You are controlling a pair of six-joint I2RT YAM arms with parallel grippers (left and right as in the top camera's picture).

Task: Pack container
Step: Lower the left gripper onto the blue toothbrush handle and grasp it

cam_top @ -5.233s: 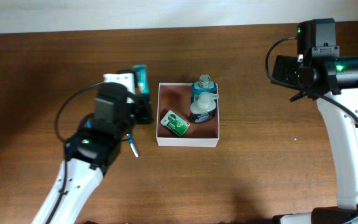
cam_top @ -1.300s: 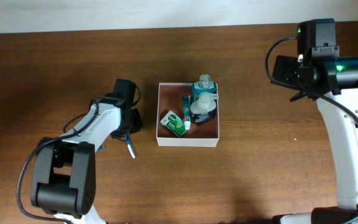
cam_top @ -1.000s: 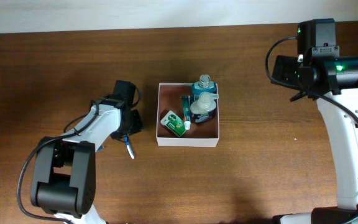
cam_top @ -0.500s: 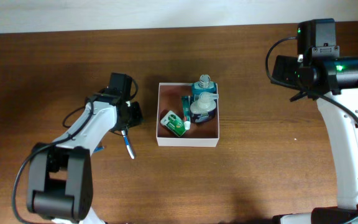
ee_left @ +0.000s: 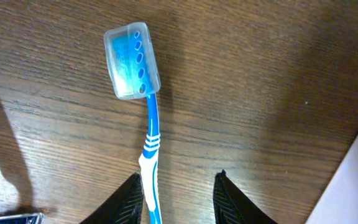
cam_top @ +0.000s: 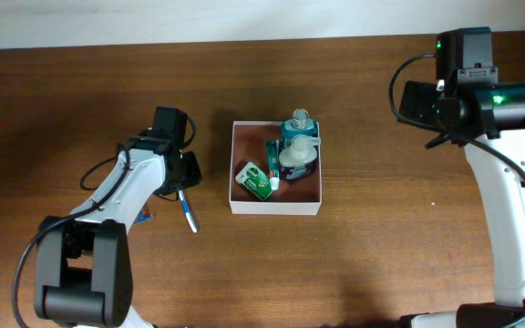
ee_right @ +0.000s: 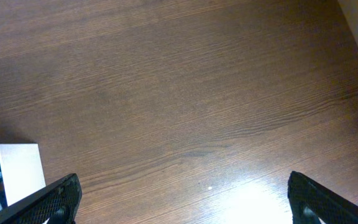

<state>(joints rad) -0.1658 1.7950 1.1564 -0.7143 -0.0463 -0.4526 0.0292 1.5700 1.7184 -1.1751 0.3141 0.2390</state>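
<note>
**Left end effector hovering by toothbrush, container mid-desk**

The container (cam_top: 275, 208) is sitting at the centre of the overhead frame on the desk (cam_top: 381, 264). It is holding a teal bottle (cam_top: 299, 124), a pump bottle (cam_top: 297, 160), a green tube (cam_top: 270, 153) and a green-and-white box (cam_top: 255, 179).

The left end effector (cam_top: 186, 171) is hanging just left of the container's left wall, its fingers partly spread and pinching nothing. In the left wrist view a toothbrush (ee_left: 151, 134) is lying flat on the desk. Its capped head is pointing toward the upper left of the frame, and its handle is running down along the inner edge of one fingertip (ee_left: 135, 196).

The right end effector (ee_right: 194, 205) is hanging over the desk at the upper right of the overhead frame, spread wide and holding nothing. A container corner is showing at the lower left of its own view.
</note>
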